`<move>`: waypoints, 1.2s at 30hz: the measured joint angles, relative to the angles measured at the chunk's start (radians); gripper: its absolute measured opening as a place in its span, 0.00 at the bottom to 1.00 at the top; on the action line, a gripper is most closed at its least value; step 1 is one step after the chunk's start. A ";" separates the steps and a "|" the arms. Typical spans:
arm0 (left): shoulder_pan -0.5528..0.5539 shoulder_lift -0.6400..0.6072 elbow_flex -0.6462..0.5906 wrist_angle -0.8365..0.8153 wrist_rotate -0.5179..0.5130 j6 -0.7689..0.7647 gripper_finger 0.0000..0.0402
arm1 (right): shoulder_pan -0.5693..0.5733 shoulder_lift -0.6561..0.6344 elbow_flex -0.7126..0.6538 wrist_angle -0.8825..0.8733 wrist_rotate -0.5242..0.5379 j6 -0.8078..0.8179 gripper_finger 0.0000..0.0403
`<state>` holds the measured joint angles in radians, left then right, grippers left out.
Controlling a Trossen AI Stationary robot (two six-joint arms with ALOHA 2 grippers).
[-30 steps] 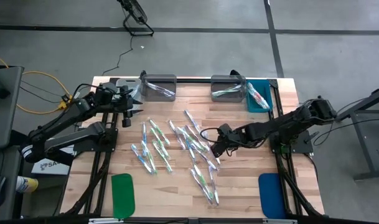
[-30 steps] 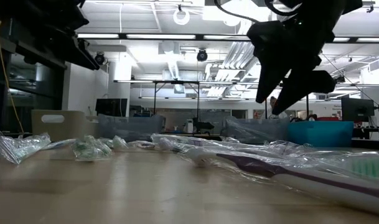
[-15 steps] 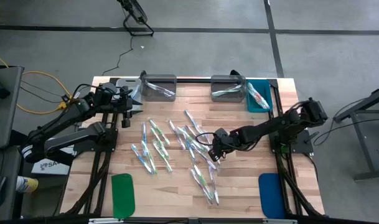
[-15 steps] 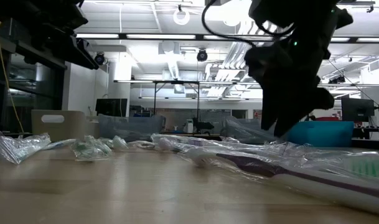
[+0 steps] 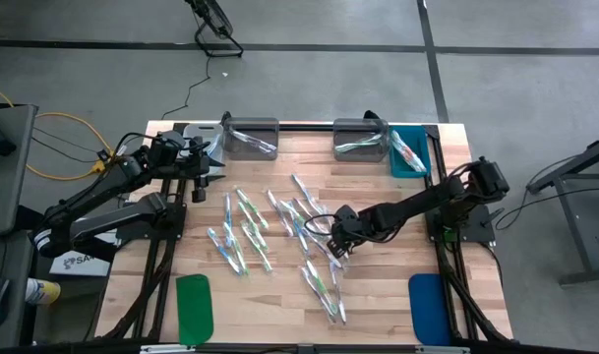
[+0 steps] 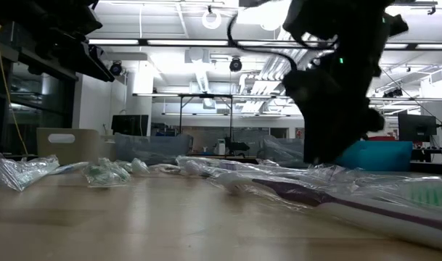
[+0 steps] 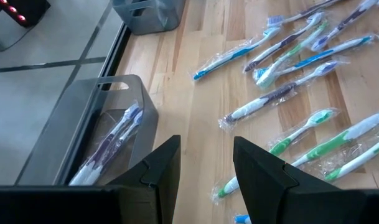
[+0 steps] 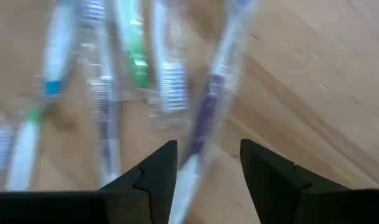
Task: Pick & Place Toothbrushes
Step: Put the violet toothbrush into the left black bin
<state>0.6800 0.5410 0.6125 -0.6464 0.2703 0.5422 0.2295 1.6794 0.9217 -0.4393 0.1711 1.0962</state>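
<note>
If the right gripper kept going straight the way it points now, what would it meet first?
Most likely the purple-handled wrapped toothbrush, which lies in line with the gap between the open fingers of the right gripper, low over the scattered toothbrushes mid-table. How far off it is cannot be told; the wooden table lies directly beneath.

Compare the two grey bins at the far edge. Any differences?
The left grey bin holds a purple-and-white wrapped toothbrush; the right grey bin holds a greenish one. The right grey bin sits beside the teal bin; the left grey bin sits by the left pincer, with a pale container alongside. Both are small grey tubs on the far edge.
</note>
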 joint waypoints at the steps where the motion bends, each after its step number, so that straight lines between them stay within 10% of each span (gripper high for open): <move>1: 0.000 0.000 0.000 0.000 0.000 -0.001 0.35 | 0.004 0.000 0.020 -0.015 0.009 -0.004 0.42; 25: 0.000 0.000 0.000 -0.007 -0.003 0.003 0.35 | 0.011 0.271 0.357 -0.517 0.003 0.115 0.36; 36: 0.000 0.000 0.000 -0.007 -0.002 0.007 0.35 | 0.010 0.271 0.351 -0.542 -0.025 0.092 0.13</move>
<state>0.6800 0.5411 0.6125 -0.6537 0.2684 0.5488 0.2396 1.9503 1.2732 -0.9809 0.1464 1.1884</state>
